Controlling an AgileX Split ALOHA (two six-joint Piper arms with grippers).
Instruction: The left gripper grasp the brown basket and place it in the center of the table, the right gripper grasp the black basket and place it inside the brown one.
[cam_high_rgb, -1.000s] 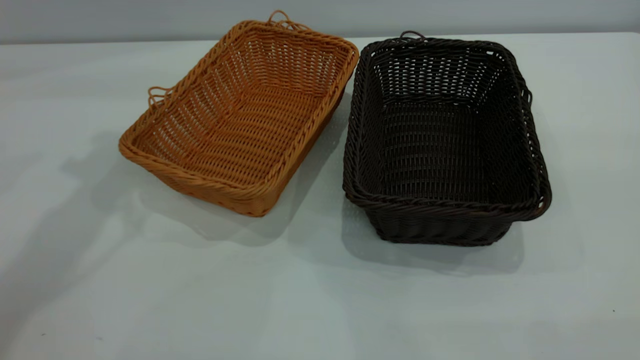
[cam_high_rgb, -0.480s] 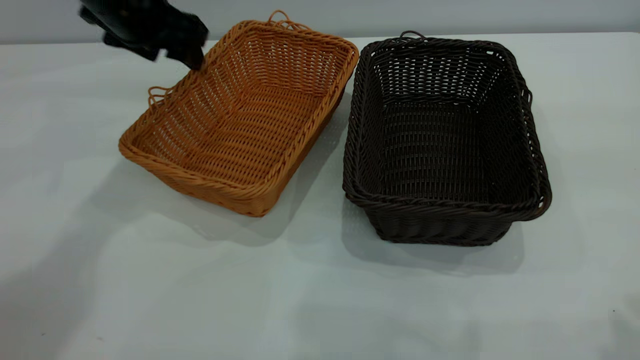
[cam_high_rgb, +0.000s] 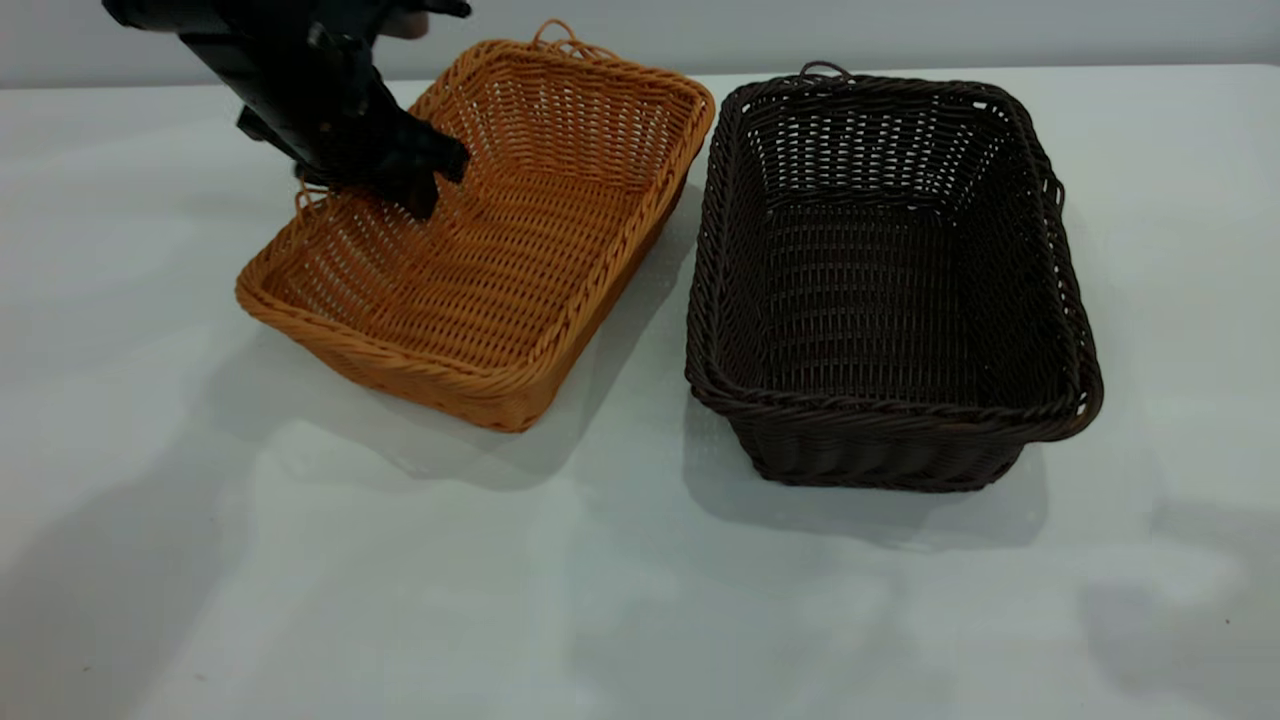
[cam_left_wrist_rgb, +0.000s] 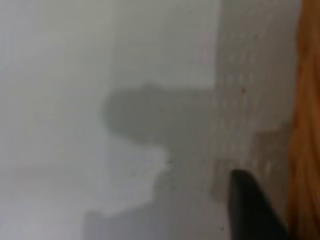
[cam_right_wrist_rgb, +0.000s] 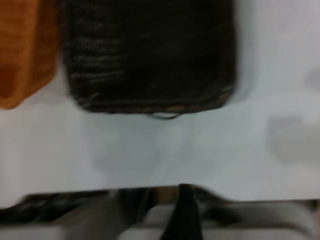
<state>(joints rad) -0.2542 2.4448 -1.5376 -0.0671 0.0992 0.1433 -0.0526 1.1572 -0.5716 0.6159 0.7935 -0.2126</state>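
The brown basket (cam_high_rgb: 500, 250) stands at the back left of the table (cam_high_rgb: 600, 600), turned at an angle. My left gripper (cam_high_rgb: 432, 187) is open and down on the basket's left long rim, near a loop handle. In the left wrist view one dark finger (cam_left_wrist_rgb: 252, 210) stands over the table (cam_left_wrist_rgb: 75, 75), just outside the basket's orange wall (cam_left_wrist_rgb: 306, 125). The black basket (cam_high_rgb: 880, 290) stands empty to the right, close beside the brown one. My right gripper (cam_right_wrist_rgb: 183, 205) is out of the exterior view and hangs well back from the black basket (cam_right_wrist_rgb: 150, 55), beyond its short end.
The brown basket's corner (cam_right_wrist_rgb: 22, 50) shows beside the black one in the right wrist view. Bare tabletop stretches in front of both baskets and to their left and right. A grey wall (cam_high_rgb: 900, 30) runs behind the table's far edge.
My left arm came in from the upper left and dropped onto the brown basket's left rim. The brown basket shifted very slightly. The black basket has not moved.
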